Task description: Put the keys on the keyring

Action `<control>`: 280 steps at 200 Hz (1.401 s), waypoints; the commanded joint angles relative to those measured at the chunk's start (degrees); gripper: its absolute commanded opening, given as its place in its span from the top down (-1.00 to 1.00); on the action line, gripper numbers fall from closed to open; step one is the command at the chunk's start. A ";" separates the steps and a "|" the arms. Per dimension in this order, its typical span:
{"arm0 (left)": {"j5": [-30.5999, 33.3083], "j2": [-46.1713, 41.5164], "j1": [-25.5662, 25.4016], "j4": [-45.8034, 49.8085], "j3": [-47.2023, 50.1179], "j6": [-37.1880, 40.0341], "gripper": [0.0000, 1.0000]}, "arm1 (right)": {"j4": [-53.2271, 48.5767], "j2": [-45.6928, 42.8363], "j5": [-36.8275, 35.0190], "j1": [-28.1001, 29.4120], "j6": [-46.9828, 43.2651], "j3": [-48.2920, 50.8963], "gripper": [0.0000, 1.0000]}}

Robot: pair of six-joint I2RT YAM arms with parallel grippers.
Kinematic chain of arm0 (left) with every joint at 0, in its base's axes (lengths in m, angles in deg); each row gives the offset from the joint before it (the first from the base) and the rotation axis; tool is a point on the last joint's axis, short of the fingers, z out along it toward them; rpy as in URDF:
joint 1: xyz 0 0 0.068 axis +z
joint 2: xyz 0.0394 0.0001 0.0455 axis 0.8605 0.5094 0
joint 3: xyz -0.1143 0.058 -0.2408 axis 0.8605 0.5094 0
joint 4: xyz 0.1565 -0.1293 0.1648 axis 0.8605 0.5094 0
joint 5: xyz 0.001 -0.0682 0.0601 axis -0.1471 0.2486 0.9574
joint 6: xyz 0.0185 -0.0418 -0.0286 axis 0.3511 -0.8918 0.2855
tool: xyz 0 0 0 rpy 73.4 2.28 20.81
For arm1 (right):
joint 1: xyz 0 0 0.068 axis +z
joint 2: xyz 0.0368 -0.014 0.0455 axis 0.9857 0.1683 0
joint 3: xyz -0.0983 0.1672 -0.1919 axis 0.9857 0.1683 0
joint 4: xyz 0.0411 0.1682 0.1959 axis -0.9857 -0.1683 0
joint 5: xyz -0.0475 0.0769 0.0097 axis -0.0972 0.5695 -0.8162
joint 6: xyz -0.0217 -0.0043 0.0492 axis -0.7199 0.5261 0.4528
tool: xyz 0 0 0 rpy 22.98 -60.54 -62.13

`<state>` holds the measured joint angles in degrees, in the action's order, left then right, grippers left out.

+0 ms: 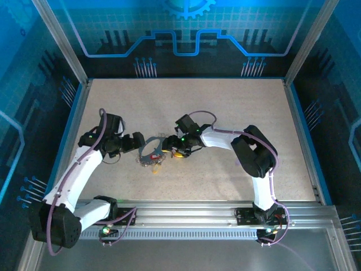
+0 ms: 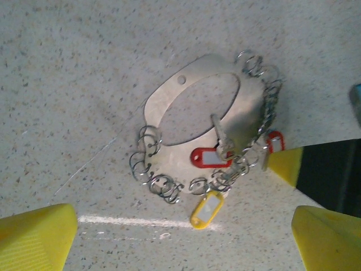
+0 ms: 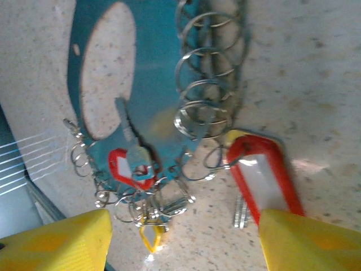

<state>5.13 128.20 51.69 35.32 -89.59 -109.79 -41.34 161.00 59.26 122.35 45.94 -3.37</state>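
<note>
On the bench (image 1: pixel 237 113), the keyring (image 2: pixel 249 116), a stiff flat metal oval edged with split rings (image 2: pixel 148 141), lay just ahead of the wide-apart left jaws. The right jaws stood apart, with a red-tagged key (image 3: pixel 260 175) at one tip. It looked light, slippery and likely to skid, so its tag seemed the best hold.
</note>
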 commanded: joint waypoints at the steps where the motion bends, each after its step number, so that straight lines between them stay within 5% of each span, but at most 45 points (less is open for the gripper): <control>1: 1.11 -1.95 0.48 -2.05 3.15 1.48 -0.98 | -3.49 -1.03 -3.76 -0.51 1.06 2.34 -0.41; 111: -2.21 -2.71 0.48 -3.86 5.15 0.52 -0.98 | -13.30 -9.67 -12.25 -4.27 -12.65 2.92 -0.40; 152: -3.23 -3.15 0.48 -4.24 5.55 0.80 -0.98 | -13.93 -9.15 -7.26 -3.70 -20.99 2.49 0.22; 194: -3.24 -3.07 0.47 -4.43 5.71 0.90 -0.98 | -19.25 -4.99 -10.65 -2.45 -27.48 -2.39 0.78; 280: -3.90 -2.45 0.48 -4.93 5.63 0.87 -0.97 | -20.51 2.67 -12.01 -2.64 -33.23 -6.82 0.91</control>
<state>2.86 126.06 51.72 30.99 -84.34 -108.98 -59.59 161.48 47.52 119.27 16.02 -9.73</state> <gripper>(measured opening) 0.989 0.062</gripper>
